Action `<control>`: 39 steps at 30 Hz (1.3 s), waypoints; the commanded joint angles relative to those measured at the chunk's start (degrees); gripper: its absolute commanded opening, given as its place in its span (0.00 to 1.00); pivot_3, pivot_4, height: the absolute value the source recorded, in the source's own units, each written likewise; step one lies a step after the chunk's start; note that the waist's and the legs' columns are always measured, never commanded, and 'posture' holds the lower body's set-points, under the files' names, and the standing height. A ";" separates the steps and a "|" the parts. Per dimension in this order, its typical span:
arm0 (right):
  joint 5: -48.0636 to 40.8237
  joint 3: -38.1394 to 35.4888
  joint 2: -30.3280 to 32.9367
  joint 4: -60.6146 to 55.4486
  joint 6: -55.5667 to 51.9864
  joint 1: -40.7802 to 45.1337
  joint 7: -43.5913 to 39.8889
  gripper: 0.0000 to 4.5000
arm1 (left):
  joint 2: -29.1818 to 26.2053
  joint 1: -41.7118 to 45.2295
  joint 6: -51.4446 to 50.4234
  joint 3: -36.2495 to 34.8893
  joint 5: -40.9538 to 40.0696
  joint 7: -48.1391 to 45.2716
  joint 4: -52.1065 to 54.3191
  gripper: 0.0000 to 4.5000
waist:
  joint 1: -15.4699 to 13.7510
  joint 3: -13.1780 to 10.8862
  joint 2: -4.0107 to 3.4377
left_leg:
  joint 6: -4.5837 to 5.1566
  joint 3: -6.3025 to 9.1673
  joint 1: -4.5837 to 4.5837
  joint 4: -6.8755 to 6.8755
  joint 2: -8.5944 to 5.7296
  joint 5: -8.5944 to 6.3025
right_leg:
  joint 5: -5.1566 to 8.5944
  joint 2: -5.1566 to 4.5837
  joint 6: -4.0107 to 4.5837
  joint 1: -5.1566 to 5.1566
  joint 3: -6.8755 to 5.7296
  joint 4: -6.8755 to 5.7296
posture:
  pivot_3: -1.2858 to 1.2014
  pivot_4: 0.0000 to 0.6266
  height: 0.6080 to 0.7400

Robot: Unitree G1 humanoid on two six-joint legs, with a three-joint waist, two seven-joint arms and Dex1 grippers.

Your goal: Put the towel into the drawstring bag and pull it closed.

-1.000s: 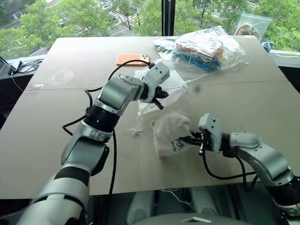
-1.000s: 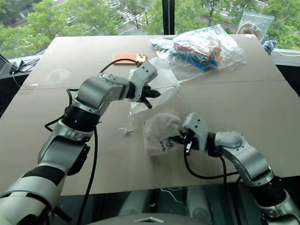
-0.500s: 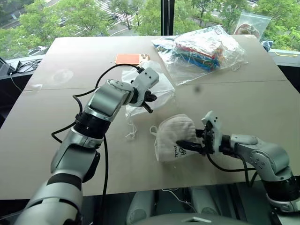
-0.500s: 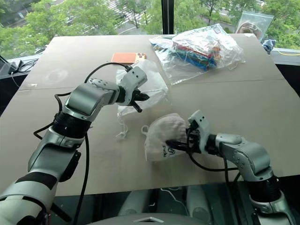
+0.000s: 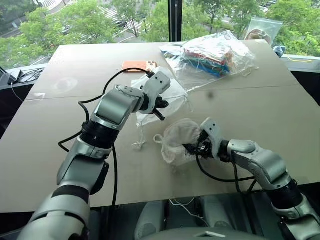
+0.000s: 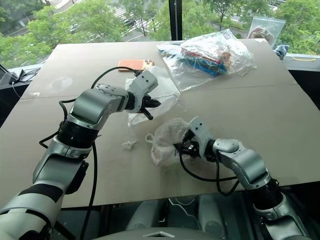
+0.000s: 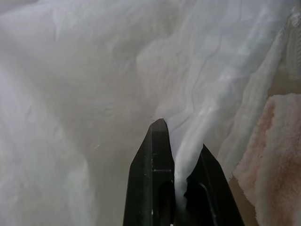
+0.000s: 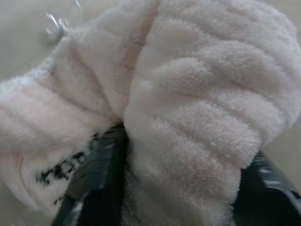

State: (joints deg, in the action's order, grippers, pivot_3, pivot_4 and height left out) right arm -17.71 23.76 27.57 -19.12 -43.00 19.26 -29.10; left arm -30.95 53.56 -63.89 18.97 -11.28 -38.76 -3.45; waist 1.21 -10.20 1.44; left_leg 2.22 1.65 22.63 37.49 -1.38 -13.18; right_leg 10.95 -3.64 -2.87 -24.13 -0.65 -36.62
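The towel (image 5: 176,139), a small white fluffy cloth, lies bunched on the table's middle, with its black printed mark (image 8: 59,172) low on one side. My right gripper (image 5: 192,148) comes at it from the right and is closing on a thick fold of it, one finger (image 8: 94,181) on each side. The drawstring bag (image 5: 175,92), sheer and white, hangs crumpled just behind the towel, its cords (image 5: 140,137) trailing to the table. My left gripper (image 5: 161,105) is shut on a pinch of the bag's fabric (image 7: 94,84).
A clear plastic bag of colourful items (image 5: 215,52) lies at the back right. An orange phone (image 5: 139,65) rests behind the drawstring bag. A second clear bag (image 5: 262,29) stands at the far right edge. Cables (image 5: 20,75) lie off the table's left side.
My right gripper let go of the towel, which dropped flat, then moved in and began closing on it again, bunching it. The left gripper drew the bag slightly left early on, then held still.
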 commanded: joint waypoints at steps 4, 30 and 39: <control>10.21 2.03 3.86 -1.18 14.55 -0.57 -2.08 0.01 | 0.12 -1.37 5.28 -1.24 -0.32 -2.32 0.89 0.00 | -0.38 0.00 0.00 | -0.03 -0.01 0.06 0.06 -0.02 0.02 | -0.08 -0.03 -0.14 0.01 0.01 0.00 | 0.52 0.24 1.00; 27.03 6.43 -0.64 10.41 40.06 14.61 -15.78 0.01 | -0.77 -3.13 15.95 -0.86 4.11 -7.16 2.00 0.00 | -0.43 -0.04 0.00 | -0.03 0.00 0.31 -0.02 -0.06 0.01 | -0.12 -0.05 -0.13 -0.10 0.00 0.20 | 0.52 0.24 1.00; 19.87 -1.53 -5.41 13.95 31.23 10.13 -14.07 0.01 | -7.10 -8.49 13.99 -3.47 -1.72 -15.30 13.51 0.00 | -0.37 -0.05 -0.01 | -0.04 0.00 0.32 -0.07 -0.04 0.01 | -0.24 -0.05 0.09 -0.11 0.03 0.26 | 0.52 0.24 1.00</control>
State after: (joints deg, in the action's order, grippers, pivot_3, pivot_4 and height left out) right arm 3.65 25.12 22.12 -3.44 -9.39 29.44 -43.82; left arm -36.73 45.07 -49.66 17.82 -11.50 -52.33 6.26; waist 0.84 -10.25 1.42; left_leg 2.18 1.64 22.95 37.42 -1.42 -13.16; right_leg 10.71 -3.70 -2.77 -24.24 -0.62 -36.37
